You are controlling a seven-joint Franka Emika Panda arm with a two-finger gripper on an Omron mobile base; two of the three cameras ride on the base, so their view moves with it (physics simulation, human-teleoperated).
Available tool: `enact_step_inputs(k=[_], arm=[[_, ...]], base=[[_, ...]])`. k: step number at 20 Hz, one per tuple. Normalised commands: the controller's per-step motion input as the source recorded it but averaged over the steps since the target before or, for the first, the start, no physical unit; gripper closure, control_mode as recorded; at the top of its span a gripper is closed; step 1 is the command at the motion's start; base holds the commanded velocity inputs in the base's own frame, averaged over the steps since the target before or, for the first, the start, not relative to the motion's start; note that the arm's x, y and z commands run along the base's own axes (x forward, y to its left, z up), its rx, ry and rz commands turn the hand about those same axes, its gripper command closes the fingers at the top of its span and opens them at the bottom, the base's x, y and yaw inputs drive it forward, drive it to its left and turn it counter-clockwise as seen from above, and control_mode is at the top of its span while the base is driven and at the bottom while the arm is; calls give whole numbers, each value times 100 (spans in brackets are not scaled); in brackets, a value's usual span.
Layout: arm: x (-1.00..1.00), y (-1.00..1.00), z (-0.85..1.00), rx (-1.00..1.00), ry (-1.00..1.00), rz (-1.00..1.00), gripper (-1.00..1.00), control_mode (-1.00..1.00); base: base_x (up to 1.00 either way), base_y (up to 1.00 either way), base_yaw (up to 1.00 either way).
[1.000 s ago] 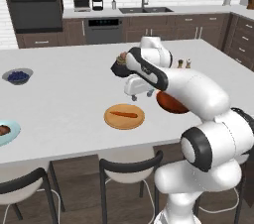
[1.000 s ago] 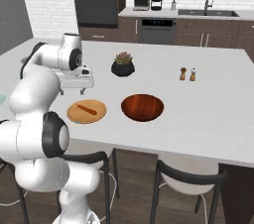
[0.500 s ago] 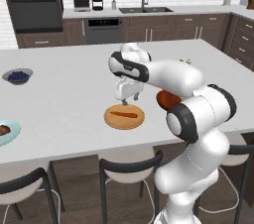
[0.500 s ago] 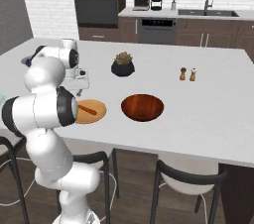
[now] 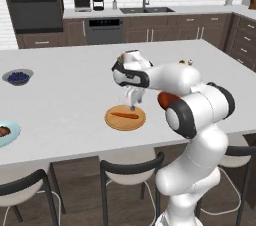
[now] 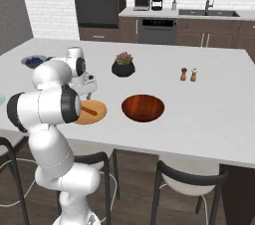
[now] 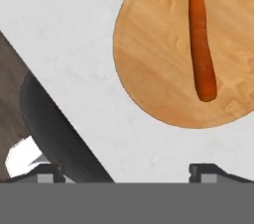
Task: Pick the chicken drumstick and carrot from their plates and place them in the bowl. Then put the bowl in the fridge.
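The carrot (image 5: pixel 124 116) (image 6: pixel 89 110) (image 7: pixel 201 44) lies on the round wooden plate (image 5: pixel 112 120) (image 6: pixel 99 114) (image 7: pixel 158 79) near the island's front edge. My gripper (image 5: pixel 133 101) (image 6: pixel 88 89) (image 7: pixel 126 173) hangs open just above the plate's far edge, fingers pointing down with nothing between them. In the hand view the carrot is off to the upper right. The reddish-brown bowl (image 5: pixel 164 101) (image 6: pixel 143 107) stands right of the wooden plate, partly hidden by my arm in the left base view. The chicken drumstick (image 5: pixel 4 131) rests on the pale blue plate (image 5: pixel 12 135) at the far left. The fridge is out of view.
A grey bowl of blue berries (image 5: pixel 18 76) (image 6: pixel 32 61) sits at the island's left. A black plant pot (image 6: pixel 123 65) and two shakers (image 6: pixel 188 74) stand behind the bowl. Dark stools (image 5: pixel 130 170) (image 7: pixel 54 129) line the island's front edge.
My arm has folded closer in, and the gripper has sunk a little toward the wooden plate. The jaws have stayed open.
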Motion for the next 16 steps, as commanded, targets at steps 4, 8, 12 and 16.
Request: enact_step_inputs(k=[4,8,12,16], arm=[[21,-9,-61,0,-28,4,-100,-100],[36,0,-41,0,-6,0,-100,-100],[47,0,-20,0,0,0,-100,-100],[25,0,-11,0,0,0,-100,-100]], base=[[0,0,0],[0,0,0],[0,0,0],[0,0,0]])
